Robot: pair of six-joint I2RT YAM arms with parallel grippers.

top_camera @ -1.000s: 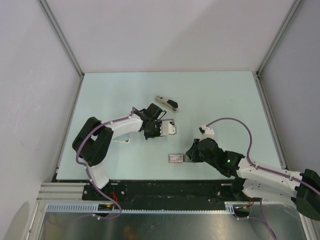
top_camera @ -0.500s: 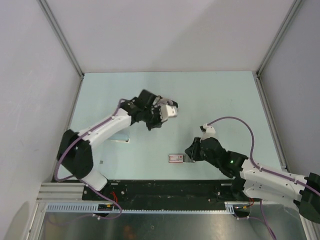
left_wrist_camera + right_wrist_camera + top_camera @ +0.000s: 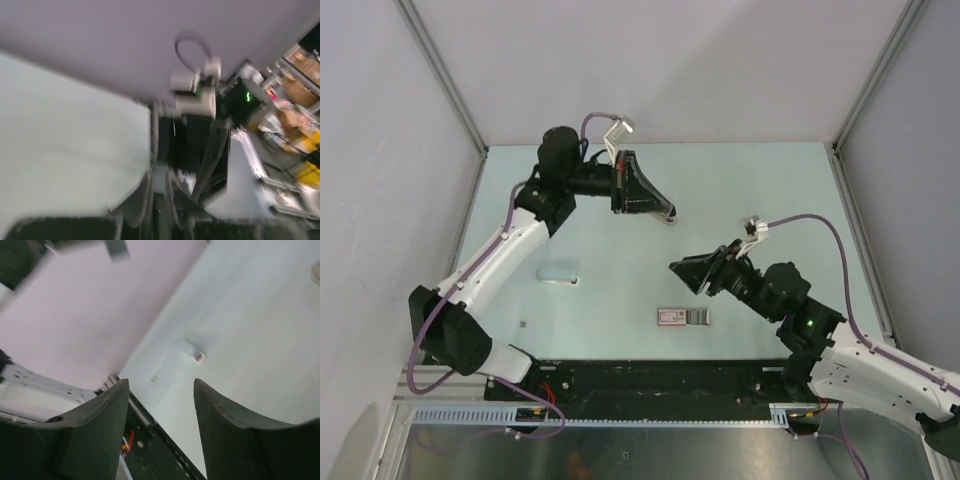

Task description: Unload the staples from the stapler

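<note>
Blur spoils the left wrist view: dark streaks and a pale smear fill its lower middle, and nothing there can be named for sure. Beyond them the right arm point(image 3: 235, 97) shows with a green light. From that view, and from above, I cannot tell whether the left hand point(image 3: 655, 203) is open or closed.

From above, the left hand reaches to the far middle of the tabletop point(image 3: 770, 190), fingers pointing right. It covers nearly all of the stapler point(image 3: 670, 217). Only a small end seems to peek out at the fingertips, for the stapler lies on the tabletop and the hand is high above it, not touching it.

Nearer and to the right, the right hand point(image 3: 688, 275) hangs above the tabletop, pointing left. Its own camera shows the right hand point(image 3: 160, 385) with fingers spread and nothing between them.

A pink-and-white box point(image 3: 670, 316) lies near the front edge, with a small gray block point(image 3: 698, 317) just beside it on the right. Well to the left lies a small pale piece point(image 3: 558, 275), also seen by the right wrist camera point(image 3: 191, 351); what it is cannot be made out.
</note>
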